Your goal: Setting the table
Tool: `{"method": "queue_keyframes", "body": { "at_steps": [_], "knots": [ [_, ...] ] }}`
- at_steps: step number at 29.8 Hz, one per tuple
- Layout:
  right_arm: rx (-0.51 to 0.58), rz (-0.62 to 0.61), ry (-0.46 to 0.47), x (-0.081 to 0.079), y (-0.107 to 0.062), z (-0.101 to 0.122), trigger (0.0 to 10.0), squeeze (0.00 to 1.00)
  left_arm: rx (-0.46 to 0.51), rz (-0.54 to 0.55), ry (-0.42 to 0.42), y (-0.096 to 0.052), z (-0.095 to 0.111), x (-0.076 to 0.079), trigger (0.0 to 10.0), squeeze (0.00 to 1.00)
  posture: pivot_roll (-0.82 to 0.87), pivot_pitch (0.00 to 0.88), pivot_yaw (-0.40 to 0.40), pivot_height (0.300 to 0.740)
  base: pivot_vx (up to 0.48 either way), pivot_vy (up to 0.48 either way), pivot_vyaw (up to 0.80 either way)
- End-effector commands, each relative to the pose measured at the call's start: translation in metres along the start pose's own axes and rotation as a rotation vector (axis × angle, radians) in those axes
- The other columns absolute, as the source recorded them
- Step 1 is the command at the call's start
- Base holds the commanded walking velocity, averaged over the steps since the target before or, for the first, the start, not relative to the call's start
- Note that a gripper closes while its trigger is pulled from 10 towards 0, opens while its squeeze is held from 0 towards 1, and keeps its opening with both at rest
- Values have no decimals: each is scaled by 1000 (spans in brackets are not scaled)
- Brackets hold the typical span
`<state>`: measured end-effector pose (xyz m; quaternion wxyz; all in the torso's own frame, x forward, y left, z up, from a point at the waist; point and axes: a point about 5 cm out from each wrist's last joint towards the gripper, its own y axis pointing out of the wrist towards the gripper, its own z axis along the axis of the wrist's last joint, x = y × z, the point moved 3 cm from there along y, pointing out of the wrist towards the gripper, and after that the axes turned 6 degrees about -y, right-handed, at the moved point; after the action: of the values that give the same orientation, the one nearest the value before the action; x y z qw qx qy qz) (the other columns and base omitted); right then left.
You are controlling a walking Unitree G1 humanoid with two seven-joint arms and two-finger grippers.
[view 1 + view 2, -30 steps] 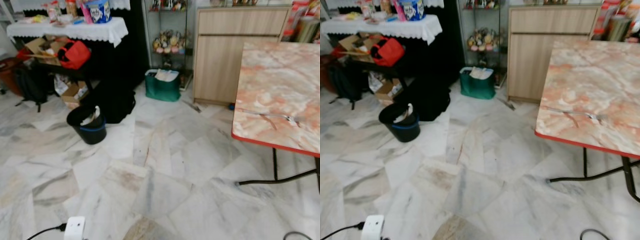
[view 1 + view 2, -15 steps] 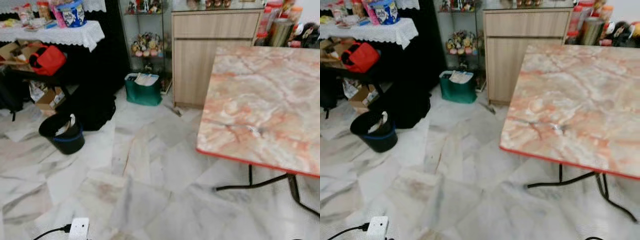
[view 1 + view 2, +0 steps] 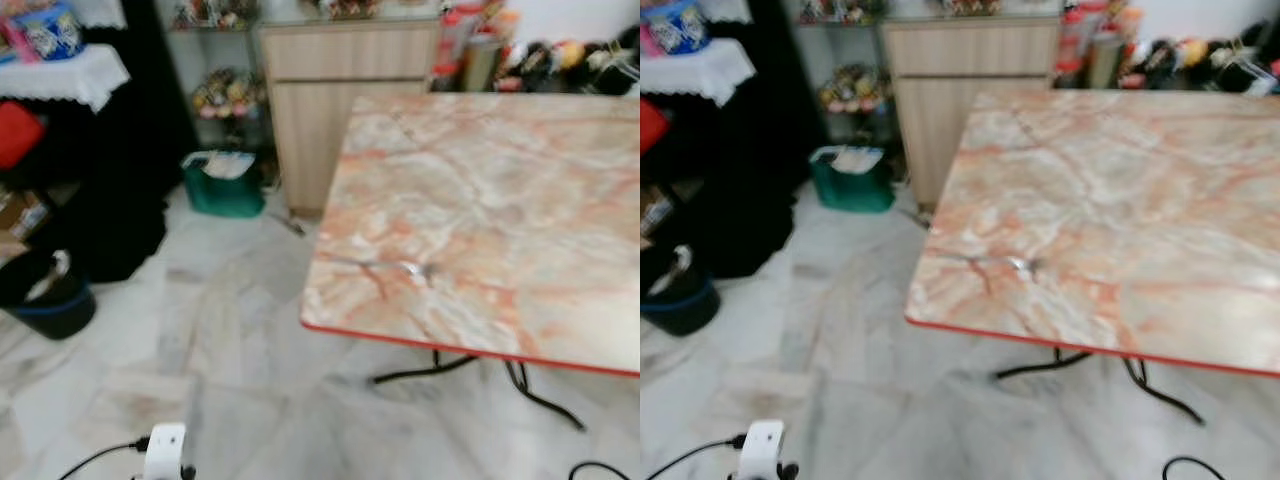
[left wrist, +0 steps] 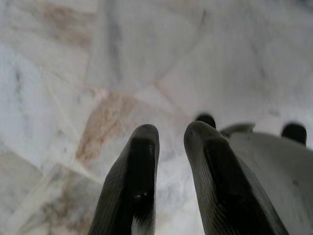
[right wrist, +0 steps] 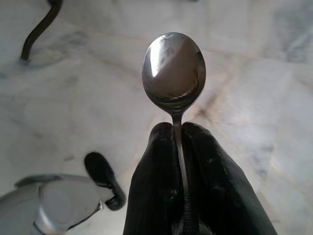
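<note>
A pink marble table (image 3: 520,200) with a red edge fills the right half of the eye views. Near its front left corner lies a metal fork (image 3: 385,267), also seen as the fork (image 3: 1000,264). In the right wrist view my right gripper (image 5: 178,131) is shut on the handle of a metal spoon (image 5: 173,68), whose bowl sticks out past the fingertips, above the marble floor. In the left wrist view my left gripper (image 4: 171,134) hangs over the floor with a narrow gap between its fingers and nothing in it.
A wooden cabinet (image 3: 340,100) stands behind the table's left corner, with a green bag (image 3: 222,185) beside it. A black bin (image 3: 40,295) and a black-draped side table (image 3: 60,75) are at the left. The white piece (image 3: 165,450) with a cable is part of my left arm. Black table legs (image 3: 450,365) show underneath.
The camera has swung to the right, so the table and fork now sit nearer the middle of the view. The things themselves have not moved.
</note>
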<state>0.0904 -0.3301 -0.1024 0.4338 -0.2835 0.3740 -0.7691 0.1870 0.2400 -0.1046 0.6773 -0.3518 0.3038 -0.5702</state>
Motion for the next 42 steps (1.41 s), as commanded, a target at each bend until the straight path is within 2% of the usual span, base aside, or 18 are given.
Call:
{"method": "queue_keyframes", "body": {
  "at_steps": [1,16,27,32,42],
  "knots": [
    [-36,-1,-2,0,-2,-11,10000,0,-17,23,3,-2,-4,-9,10000,0,48,66,41,740,0,0,-650],
    [-28,7,0,1,-3,-11,10000,0,-34,35,34,-2,-8,-10,10000,0,41,50,42,740,0,0,0],
    [-42,1,-6,2,-2,-12,10000,0,-35,31,30,-2,-9,-10,10000,0,47,71,40,740,0,-248,0],
    [-52,-1,-9,2,-2,-12,10000,0,-38,35,25,-3,-10,-10,10000,0,48,76,37,740,0,-254,-733],
    [-46,-8,-22,3,-2,-10,10000,0,-35,34,20,-2,-8,-9,10000,0,47,78,36,740,0,-273,0]
  ]
}}
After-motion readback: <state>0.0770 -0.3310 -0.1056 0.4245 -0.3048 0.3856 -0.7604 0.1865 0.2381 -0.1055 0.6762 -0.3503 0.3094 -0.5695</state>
